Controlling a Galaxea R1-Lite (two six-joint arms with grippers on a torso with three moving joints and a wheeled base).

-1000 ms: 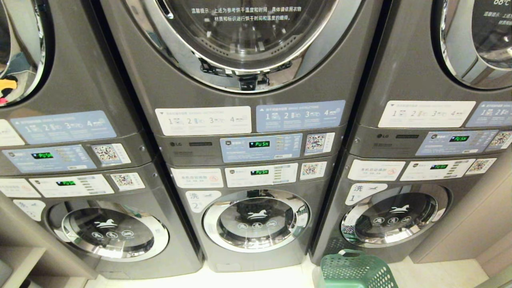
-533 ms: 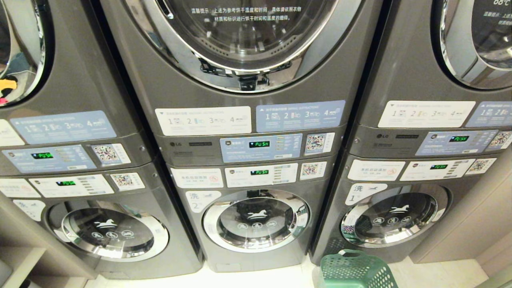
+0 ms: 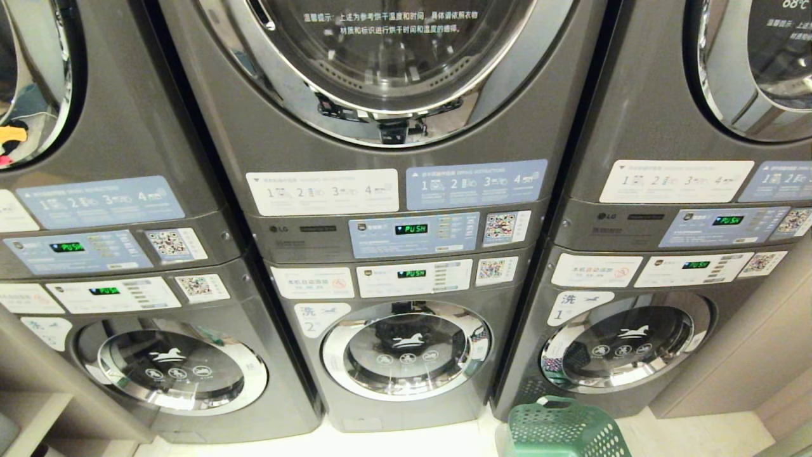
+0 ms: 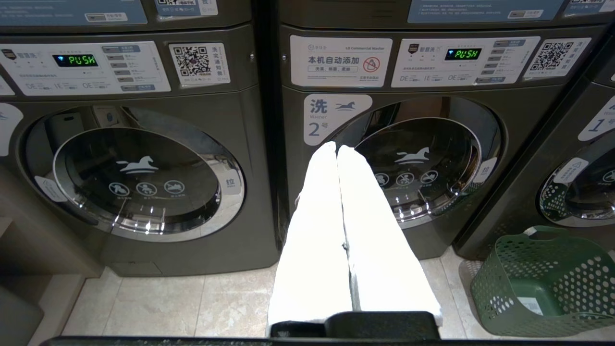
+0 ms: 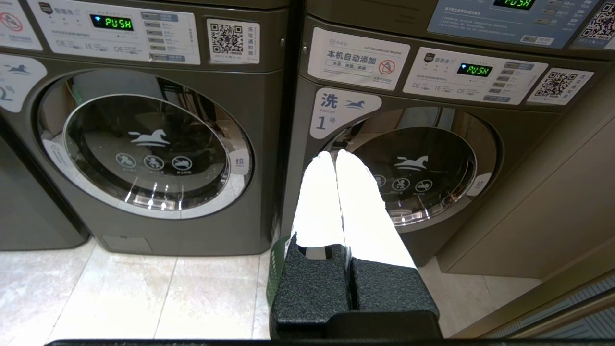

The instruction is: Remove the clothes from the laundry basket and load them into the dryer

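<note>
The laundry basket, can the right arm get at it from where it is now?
Probably yes. The laundry basket sits on the floor before the washer marked 1, its top open. The right gripper, shut and empty, hangs above it with nothing between.

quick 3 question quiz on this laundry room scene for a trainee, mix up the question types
1. True or false: the door of the middle dryer is open.
2. The laundry basket stands on the floor in front of which numbered washer? A) washer 1 B) washer 2 C) neither
3. Fill in: both the left pincer and the right pincer are ____, holding nothing.

Key
1. False: the door is closed, as are all the doors in view.
2. A: the green basket sits before washer 1, to the right of washer 2.
3. shut
</note>
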